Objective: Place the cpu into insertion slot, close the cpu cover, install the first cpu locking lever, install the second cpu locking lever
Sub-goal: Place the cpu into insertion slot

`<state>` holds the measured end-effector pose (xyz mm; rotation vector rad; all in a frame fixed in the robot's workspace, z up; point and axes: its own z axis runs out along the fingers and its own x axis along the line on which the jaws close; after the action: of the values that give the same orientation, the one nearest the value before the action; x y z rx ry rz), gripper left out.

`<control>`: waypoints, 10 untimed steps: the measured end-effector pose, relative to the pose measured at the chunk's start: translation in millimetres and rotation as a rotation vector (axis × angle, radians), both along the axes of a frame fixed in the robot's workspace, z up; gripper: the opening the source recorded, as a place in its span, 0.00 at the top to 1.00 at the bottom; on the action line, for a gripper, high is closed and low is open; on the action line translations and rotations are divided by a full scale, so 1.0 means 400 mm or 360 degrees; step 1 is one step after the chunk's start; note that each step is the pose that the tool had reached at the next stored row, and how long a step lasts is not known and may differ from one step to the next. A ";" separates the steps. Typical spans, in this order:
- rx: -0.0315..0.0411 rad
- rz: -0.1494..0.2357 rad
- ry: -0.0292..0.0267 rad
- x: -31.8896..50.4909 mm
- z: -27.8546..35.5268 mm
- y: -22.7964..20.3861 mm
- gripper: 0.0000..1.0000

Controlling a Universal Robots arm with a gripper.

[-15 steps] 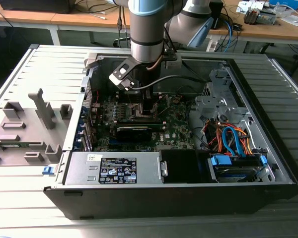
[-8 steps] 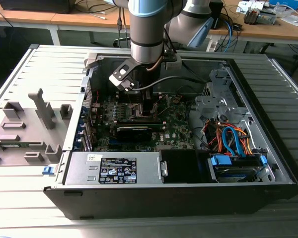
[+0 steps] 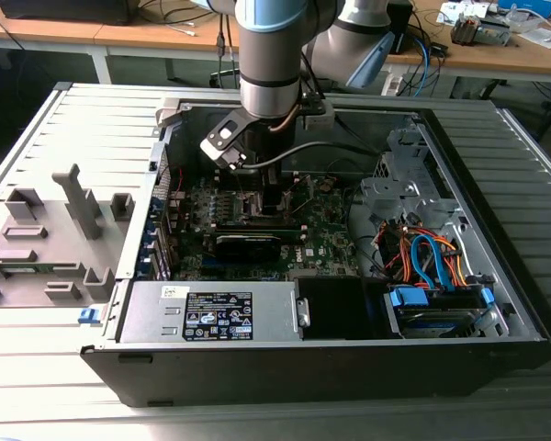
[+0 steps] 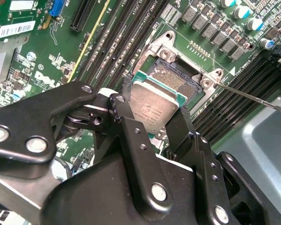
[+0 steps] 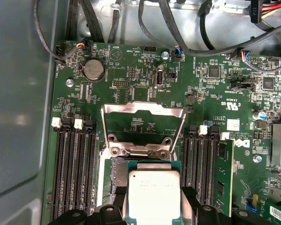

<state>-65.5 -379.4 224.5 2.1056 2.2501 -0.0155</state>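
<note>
Over the motherboard, at 12 o'clock from the long black card (image 3: 248, 245) in the exterior view, your gripper (image 4: 155, 107) is clamped on the cpu (image 5: 153, 194) by its edges, so you're in the placing step. The chip hangs partly over the insertion slot (image 4: 180, 77), seemingly unseated, with the cpu cover (image 5: 143, 107) swung open. Seating it calls, I judge, for squaring it with the socket.

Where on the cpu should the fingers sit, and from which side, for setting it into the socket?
Take the cpu by two opposite thin edges, from above its silvery top, as the gripper holds it now: it is a flat plate, and that leaves its underside free for the insertion slot.
</note>
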 end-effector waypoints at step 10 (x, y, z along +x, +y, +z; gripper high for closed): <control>0.0000 0.0000 -0.00001 -0.001 -0.009 0.000 0.46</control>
<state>-66.0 -379.4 220.9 2.1057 2.2499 -0.0154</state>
